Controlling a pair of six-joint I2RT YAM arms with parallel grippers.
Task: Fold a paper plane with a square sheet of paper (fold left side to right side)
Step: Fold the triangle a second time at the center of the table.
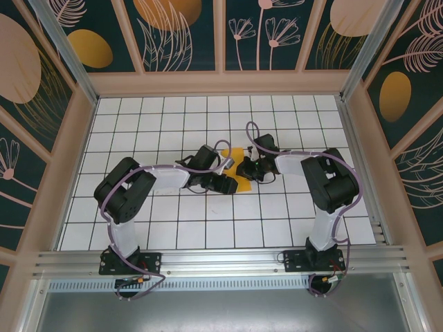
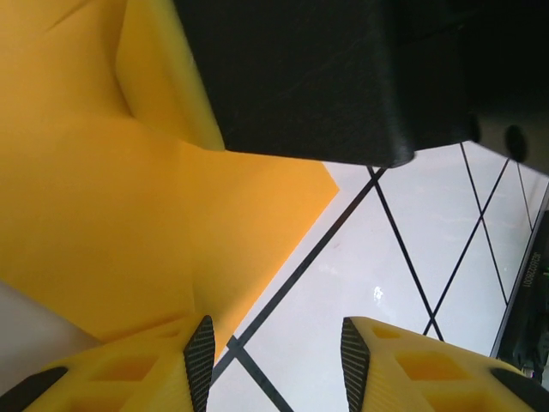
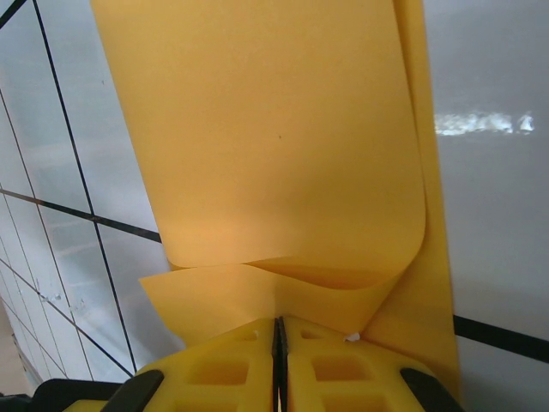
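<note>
Starting on the left in the top view: the left arm reaches in from its base toward the middle of the white gridded surface (image 1: 173,117), and the left claw (image 1: 227,184) sits low at the near-left edge of the square sheet of paper (image 1: 238,160). From the left wrist, that claw (image 2: 273,343) is released, its two yellow fingers standing apart with bare white surface (image 2: 386,275) and a black grid line showing in the gap. Nothing is gripped there. The orange-yellow sheet (image 2: 103,215) spreads out to the left of the gap, and the left finger (image 2: 137,369) overlaps the sheet's near edge; whether it presses on it, I can't tell. One corner of the paper points out to the right, ahead of the gap. A black housing (image 2: 326,77) hangs over the far part of the sheet.

Moving to the centre of the top view, the paper lies squeezed between the two claws, mostly covered by them.

Over to the right: the right claw (image 1: 248,168) comes in from the sheet's right side, just beside the left one. Through the right wrist camera, this claw (image 3: 279,330) is clenched, fingers pressed together on the near edge of the sheet (image 3: 274,146). The paper rises straight ahead of the fingertips, one layer curling over another, with a loose rounded bend just above the grip. Glossy surface (image 3: 497,215) shows on both sides.
</note>
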